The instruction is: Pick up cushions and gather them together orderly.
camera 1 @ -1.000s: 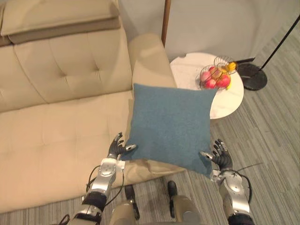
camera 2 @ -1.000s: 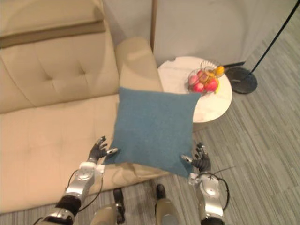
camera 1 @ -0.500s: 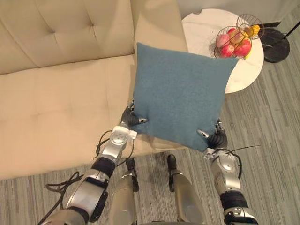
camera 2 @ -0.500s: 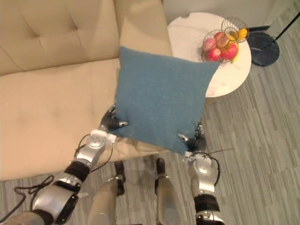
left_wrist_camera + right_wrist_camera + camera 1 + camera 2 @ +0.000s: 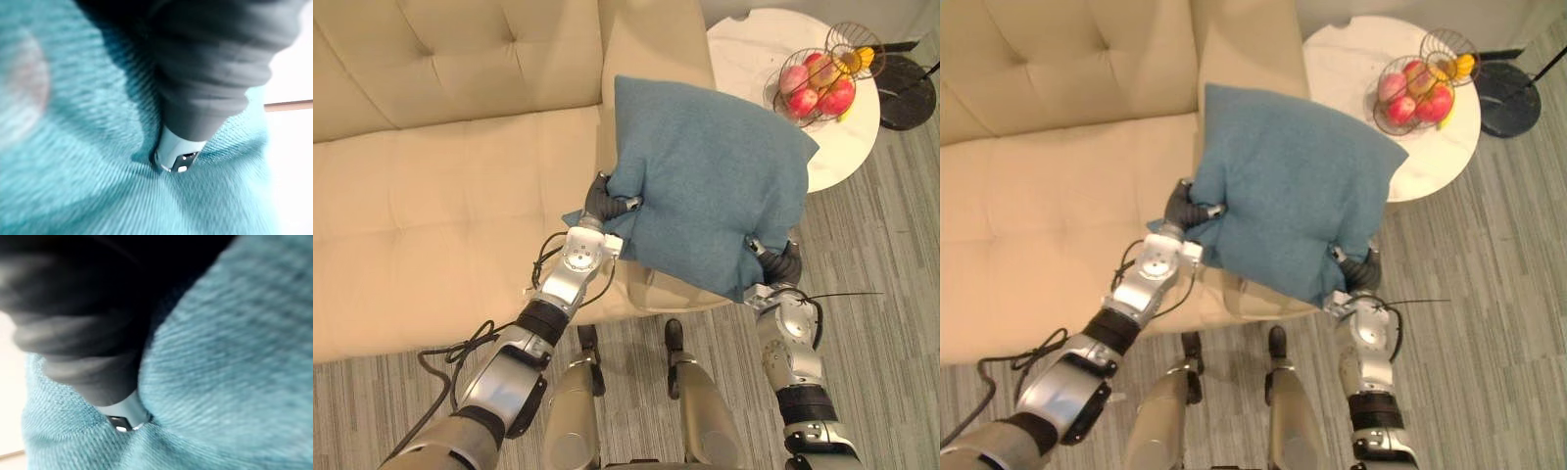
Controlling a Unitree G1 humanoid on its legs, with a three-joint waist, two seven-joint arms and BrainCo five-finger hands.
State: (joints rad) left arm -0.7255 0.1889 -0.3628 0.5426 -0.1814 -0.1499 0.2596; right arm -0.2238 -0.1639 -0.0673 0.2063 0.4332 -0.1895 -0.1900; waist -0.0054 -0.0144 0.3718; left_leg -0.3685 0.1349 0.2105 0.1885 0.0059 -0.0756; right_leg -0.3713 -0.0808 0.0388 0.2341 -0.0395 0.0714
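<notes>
Cushion (image 5: 705,191), blue, hangs over the front corner of the sofa (image 5: 431,215) in the left eye view. The left hand (image 5: 604,206) and right hand (image 5: 781,264) each pinch a lower corner. It looks light and soft, so the corners seem the best grip. In the left wrist view a thumb (image 5: 177,159) digs into the weave, and the right wrist view shows the same. Half a second ago it was flat; now it is bunched.

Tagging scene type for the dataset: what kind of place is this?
Most likely a home living room: a beige tufted sofa, a round white side table holding a wire fruit basket, and a blue cushion gripped between the left hand and right hand.
</notes>
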